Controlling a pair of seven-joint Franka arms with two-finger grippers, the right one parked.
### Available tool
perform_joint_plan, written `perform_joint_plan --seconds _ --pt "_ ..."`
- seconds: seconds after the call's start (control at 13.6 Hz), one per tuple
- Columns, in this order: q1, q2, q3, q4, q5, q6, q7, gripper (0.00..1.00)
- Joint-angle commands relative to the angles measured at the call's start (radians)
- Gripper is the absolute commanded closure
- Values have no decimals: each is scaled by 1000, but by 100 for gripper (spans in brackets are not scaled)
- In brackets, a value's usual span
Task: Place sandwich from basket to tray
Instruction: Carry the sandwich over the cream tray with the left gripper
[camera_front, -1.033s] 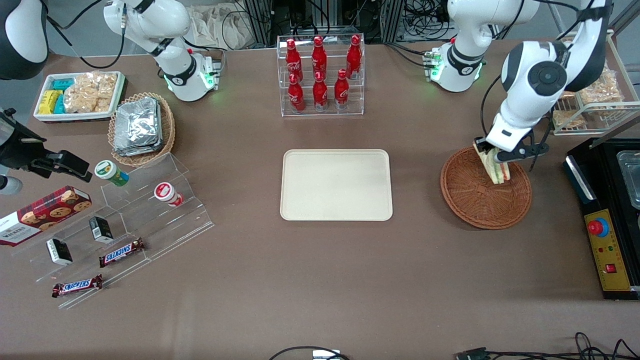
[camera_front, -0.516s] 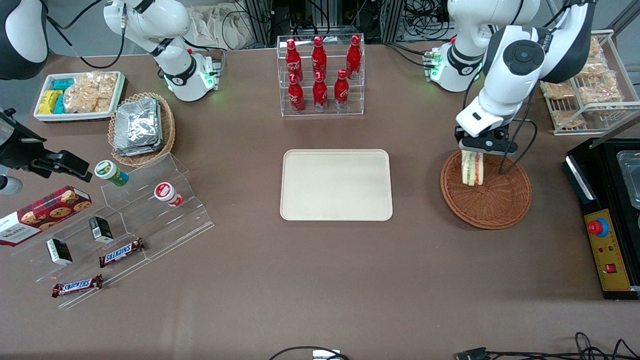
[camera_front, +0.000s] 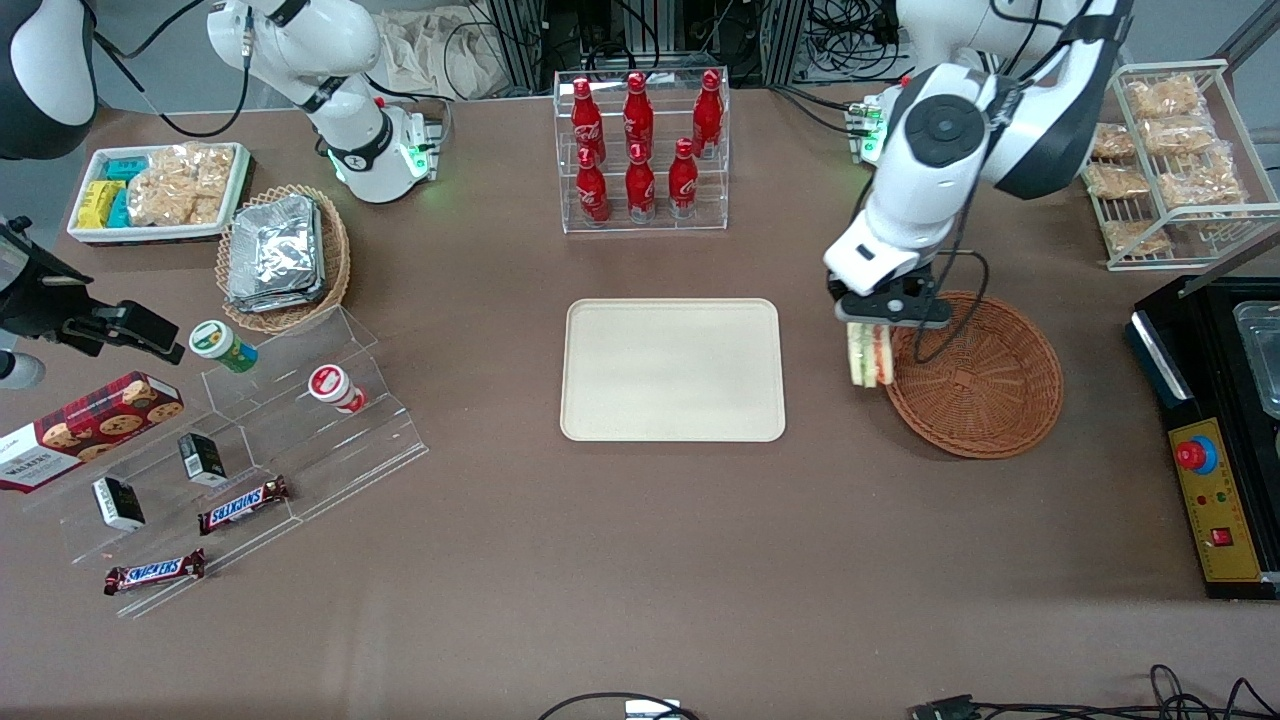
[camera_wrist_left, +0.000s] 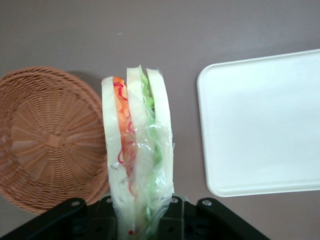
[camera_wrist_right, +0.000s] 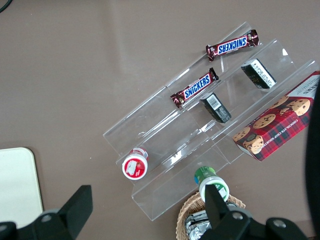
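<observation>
The left arm's gripper (camera_front: 872, 330) is shut on the plastic-wrapped sandwich (camera_front: 869, 358), a white-bread wedge with green, orange and red filling that hangs point down. It hovers above the basket's rim on the side facing the tray. In the left wrist view the sandwich (camera_wrist_left: 137, 150) hangs between the reddish-brown wicker basket (camera_wrist_left: 47, 140) and the cream tray (camera_wrist_left: 262, 122). The basket (camera_front: 985, 385) holds nothing that I can see. The tray (camera_front: 672, 370) lies flat at the table's middle, bare.
An acrylic rack of red cola bottles (camera_front: 640, 150) stands farther from the front camera than the tray. A wire shelf of snack bags (camera_front: 1170, 160) and a black control box (camera_front: 1215, 480) sit at the working arm's end. Candy bars, cups and a foil-packet basket (camera_front: 285, 255) lie toward the parked arm's end.
The gripper has lifted the sandwich out of the basket and carried it sideways toward the tray, from over the basket's middle to its tray-side rim.
</observation>
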Motion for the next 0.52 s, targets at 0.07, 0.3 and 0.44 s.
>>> perform_joint_plan --seconds 0.07,0.3,0.44 --pt "-74 176 8 181 -8 -34 -91 83" --pt "-140 262 8 241 -43 15 -123 80" --pt "-189 300 9 235 -31 78 -181 81"
